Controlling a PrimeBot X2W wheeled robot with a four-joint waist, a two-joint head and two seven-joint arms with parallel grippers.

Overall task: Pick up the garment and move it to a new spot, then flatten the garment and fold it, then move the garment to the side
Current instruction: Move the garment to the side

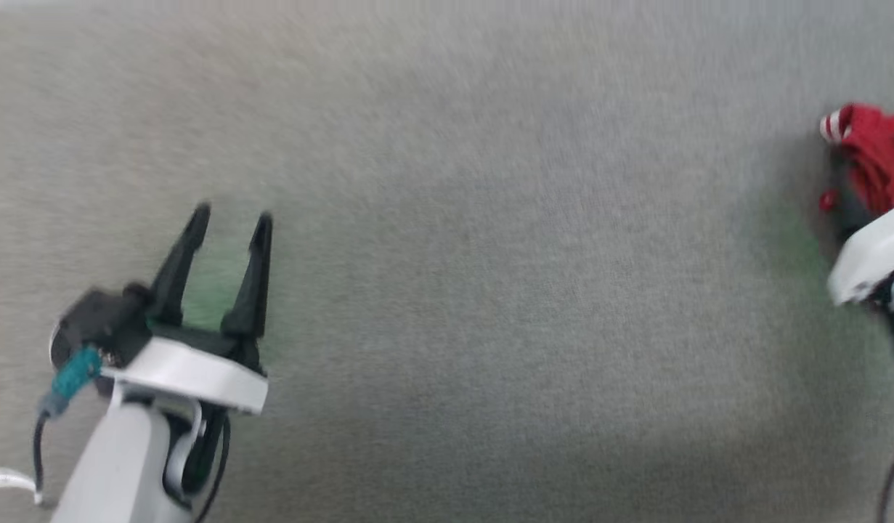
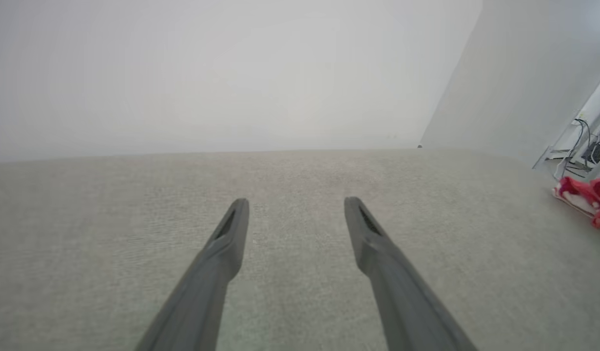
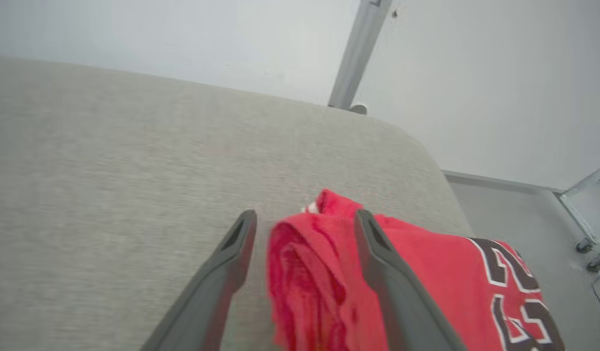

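You had the bunched red soft-fabric garment [image 1: 871, 152] at the head view's right edge, below the spread, unclosed jaws of the right gripper [image 3: 304, 217], the left gripper [image 1: 232, 216] open and empty at lower left; gripping or releasing alike wanted square, snag-free fingers.

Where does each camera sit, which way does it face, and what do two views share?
Head view: on the head, looking down at the grey woven fabric surface; open left gripper lower left, pale right wrist at right edge.
Left wrist view: on the left wrist, looking along its fingers across that surface to a pale wall.
Right wrist view: on the right wrist; the open right gripper is above the crumpled red soft-fabric garment.
Shared: head and left wrist views show the garment at their right edge.
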